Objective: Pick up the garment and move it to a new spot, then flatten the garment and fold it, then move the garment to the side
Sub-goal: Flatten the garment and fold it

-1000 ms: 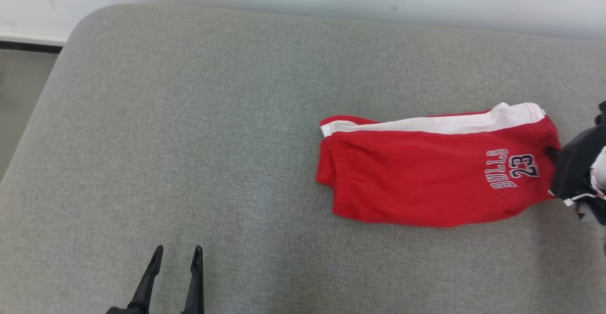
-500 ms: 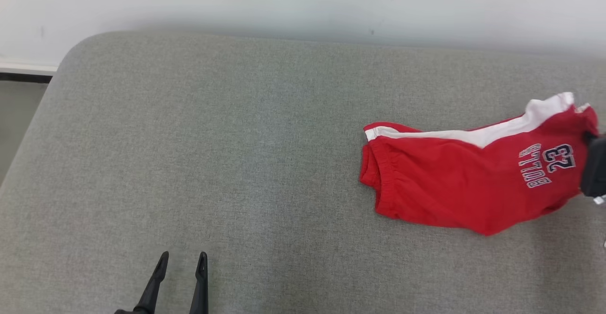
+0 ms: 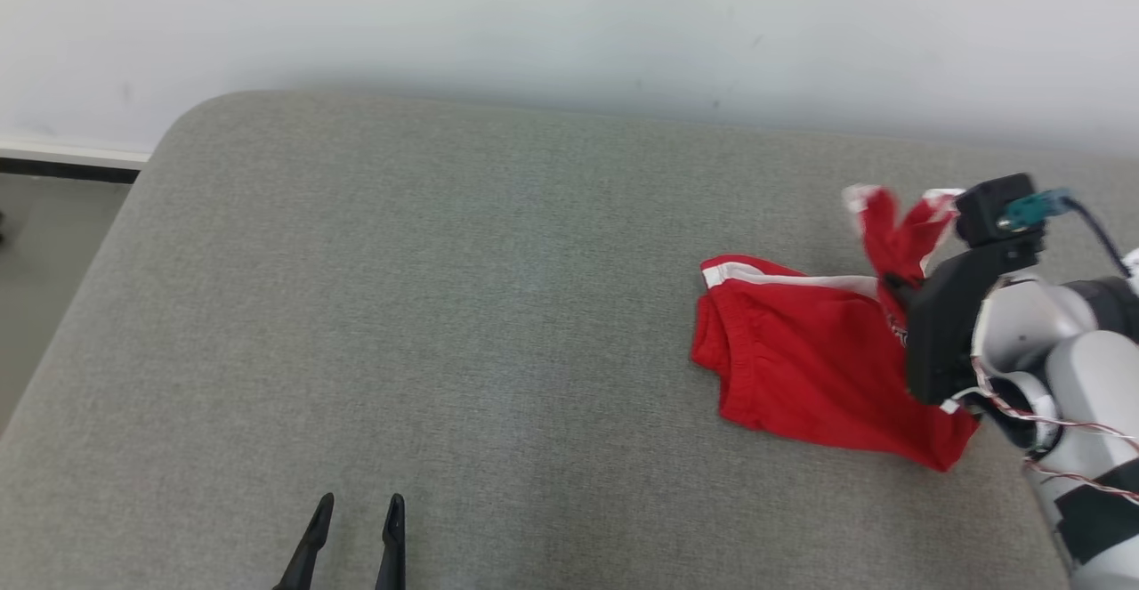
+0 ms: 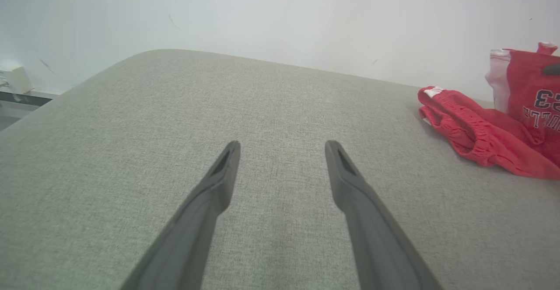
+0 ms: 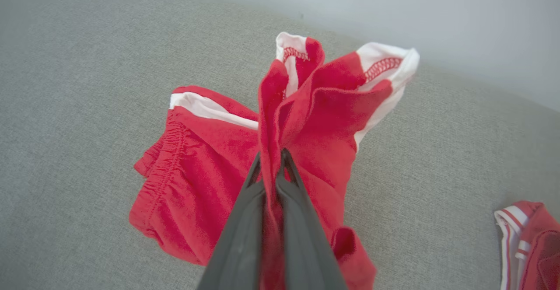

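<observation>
The garment is a pair of red shorts with white side stripes, lying at the right of the grey cushion. Its elastic waist end rests on the cushion while the leg end is pulled up and bunched. My right gripper is shut on that raised cloth; in the right wrist view the gripper pinches a red fold, with the garment hanging down to the surface. My left gripper stands open near the front edge, far left of the garment. In the left wrist view this gripper holds nothing, and the garment lies at the right.
A white wall runs behind the cushion. The cushion's rounded left edge drops to the floor. Another red and white cloth lies at the lower right of the right wrist view.
The head camera has shifted. My right gripper has lifted the printed leg end off the cushion, so the shorts are bunched instead of flat. The left gripper stays open.
</observation>
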{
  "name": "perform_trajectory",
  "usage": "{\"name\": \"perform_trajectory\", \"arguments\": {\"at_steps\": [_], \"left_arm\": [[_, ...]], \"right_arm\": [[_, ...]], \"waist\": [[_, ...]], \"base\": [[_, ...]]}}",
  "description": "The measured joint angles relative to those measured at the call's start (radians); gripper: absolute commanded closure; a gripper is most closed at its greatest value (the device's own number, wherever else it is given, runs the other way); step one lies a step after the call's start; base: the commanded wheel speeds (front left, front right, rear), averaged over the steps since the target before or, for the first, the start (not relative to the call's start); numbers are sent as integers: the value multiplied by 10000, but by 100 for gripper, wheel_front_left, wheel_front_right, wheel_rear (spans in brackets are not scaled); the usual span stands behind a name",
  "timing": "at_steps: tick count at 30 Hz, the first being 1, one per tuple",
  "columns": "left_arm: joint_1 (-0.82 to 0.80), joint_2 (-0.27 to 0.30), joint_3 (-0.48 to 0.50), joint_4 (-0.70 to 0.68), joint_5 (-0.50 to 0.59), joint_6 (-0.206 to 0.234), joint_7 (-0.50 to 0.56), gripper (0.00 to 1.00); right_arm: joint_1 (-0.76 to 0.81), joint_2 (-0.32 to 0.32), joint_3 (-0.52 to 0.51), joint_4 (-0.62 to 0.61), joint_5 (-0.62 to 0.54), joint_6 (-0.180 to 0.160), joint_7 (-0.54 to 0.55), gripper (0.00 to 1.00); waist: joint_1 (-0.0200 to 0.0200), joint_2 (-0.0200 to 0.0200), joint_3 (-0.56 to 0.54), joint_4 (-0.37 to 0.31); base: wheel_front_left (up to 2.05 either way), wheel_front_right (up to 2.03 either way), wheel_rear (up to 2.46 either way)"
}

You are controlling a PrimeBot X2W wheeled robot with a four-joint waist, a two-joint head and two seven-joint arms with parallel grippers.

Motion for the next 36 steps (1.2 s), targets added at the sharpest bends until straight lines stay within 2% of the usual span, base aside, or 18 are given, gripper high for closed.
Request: {"name": "perform_trajectory", "arguments": {"at_steps": [7,19,20,21,25,29,32,36], "left_arm": [[11,-46,-161,29,-38,-10,0,0],[117,-94,-205,21,-92,-10,0,0],[117,-94,-205,21,-92,-10,0,0],[115,-100,-207,15,-92,-10,0,0],[103,-119,-159,-36,-107,13,0,0],[99,-130,-109,-71,-119,79,0,0],[39,-132,-90,-77,-121,81,0,0],[-14,-148,-138,-67,-121,79,0,0]], "right_arm": [[-514,468,1032,878,303,0,-117,100],[-1039,1089,1822,2477,673,0,-991,100],[-1039,1089,1822,2477,673,0,-991,54],[-1085,1106,1898,2558,685,0,-1066,0],[-1177,1279,2069,2635,1101,0,-1490,0],[-1366,1348,2140,1885,2247,0,-2512,0],[-1465,629,2054,1847,2215,0,-3302,0],[-1248,-61,1578,2548,1875,-2,-4075,0]], "waist": [[0,0,7,414],[0,0,213,944],[0,0,213,944],[0,0,236,954],[0,0,287,897],[0,0,279,717],[1,0,261,553],[0,0,199,360]], "base": [[0,0,0],[0,0,0],[0,0,0],[0,0,0],[0,0,0],[0,0,0],[0,0,0],[0,0,0]]}}
